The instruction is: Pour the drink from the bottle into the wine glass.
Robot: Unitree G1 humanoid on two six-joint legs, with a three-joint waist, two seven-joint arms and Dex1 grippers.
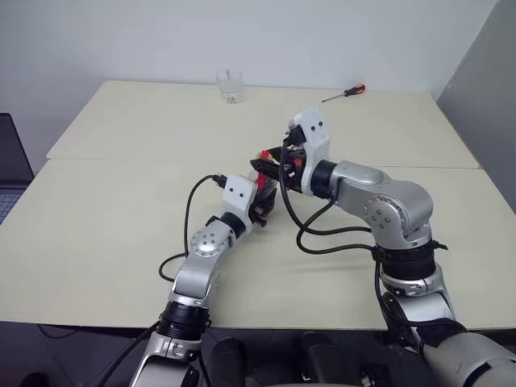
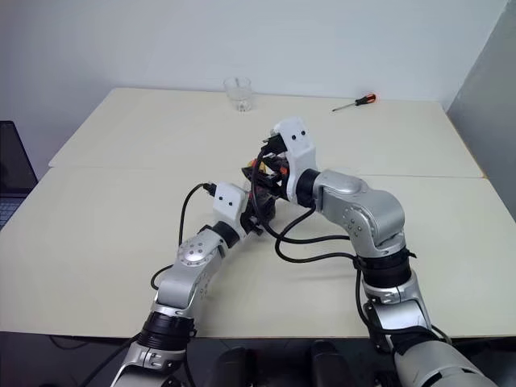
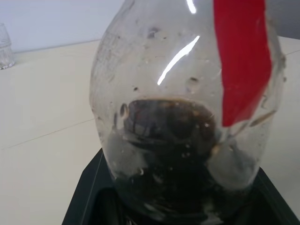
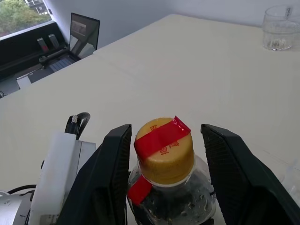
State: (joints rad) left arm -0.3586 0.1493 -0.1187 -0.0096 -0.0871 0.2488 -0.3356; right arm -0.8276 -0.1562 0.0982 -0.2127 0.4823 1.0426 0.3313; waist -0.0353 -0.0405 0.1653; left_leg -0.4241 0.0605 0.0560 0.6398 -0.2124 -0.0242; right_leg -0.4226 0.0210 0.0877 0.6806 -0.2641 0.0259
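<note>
One bottle (image 4: 164, 173), clear, bulbous, with dark drink (image 3: 168, 140), red tape across its yellow cap: my left jaws grasp its body, my right jaws flank the cap, apart. One tumbler (image 1: 230, 85) and one screwdriver (image 1: 345, 93) lie at the frame's top on the worktop (image 1: 105, 201).

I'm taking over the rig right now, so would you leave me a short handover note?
Left gripper: shut on the bottle, gripping its lower body, over mid-table.
Right gripper: open, jaws either side of the yellow cap, not clamped on it.
Done: bottle picked up; cap on, drink all inside.
Left: uncap, then pour.
Tumbler and screwdriver lie at the far edge.
</note>
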